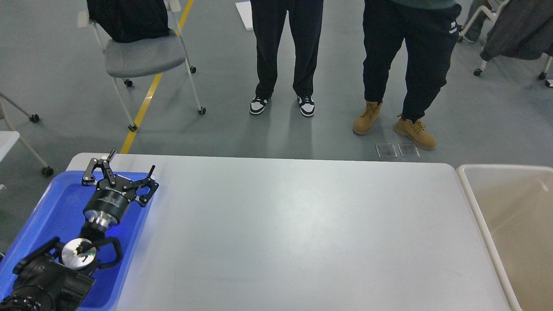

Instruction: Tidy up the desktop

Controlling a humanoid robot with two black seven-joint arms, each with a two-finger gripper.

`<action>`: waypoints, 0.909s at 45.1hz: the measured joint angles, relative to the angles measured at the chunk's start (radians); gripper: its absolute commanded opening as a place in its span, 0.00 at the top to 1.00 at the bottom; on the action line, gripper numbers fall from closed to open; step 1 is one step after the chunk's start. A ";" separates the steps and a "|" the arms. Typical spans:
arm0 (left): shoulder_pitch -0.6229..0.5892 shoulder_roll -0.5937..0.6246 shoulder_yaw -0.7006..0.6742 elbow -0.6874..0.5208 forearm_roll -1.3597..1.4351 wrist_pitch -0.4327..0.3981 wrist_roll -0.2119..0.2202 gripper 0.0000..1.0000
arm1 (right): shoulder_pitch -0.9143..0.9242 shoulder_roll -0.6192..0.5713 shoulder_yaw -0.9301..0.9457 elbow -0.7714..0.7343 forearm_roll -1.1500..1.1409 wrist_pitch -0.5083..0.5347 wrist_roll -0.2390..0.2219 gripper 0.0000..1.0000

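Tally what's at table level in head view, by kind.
Desktop: 1
Blue tray: 1
Beige bin: 1
Left gripper, fingers open over the tray: 1
Loose items on the desktop: 0
Total: 4

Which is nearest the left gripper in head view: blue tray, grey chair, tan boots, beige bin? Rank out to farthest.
From the left gripper, which is open:
1. Blue tray, directly beneath it at the desktop's left end.
2. Grey chair, on the floor beyond the back edge.
3. Tan boots, on the floor, far right of centre.
4. Beige bin, at the right end.
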 measured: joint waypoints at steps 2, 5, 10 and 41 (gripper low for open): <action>0.000 0.000 0.000 0.000 0.000 0.000 0.000 0.00 | -0.068 -0.013 0.057 -0.044 -0.007 -0.052 0.000 1.00; 0.000 0.000 0.000 0.000 0.000 0.000 0.000 0.00 | -0.159 -0.026 0.088 -0.095 -0.012 -0.128 -0.001 1.00; 0.000 0.000 0.000 0.000 0.000 0.000 0.000 0.00 | -0.310 -0.036 0.161 -0.177 -0.010 -0.268 -0.001 1.00; 0.000 0.000 0.000 0.000 -0.002 0.000 -0.001 0.00 | -1.112 0.321 0.845 -0.849 0.338 -0.778 -0.009 1.00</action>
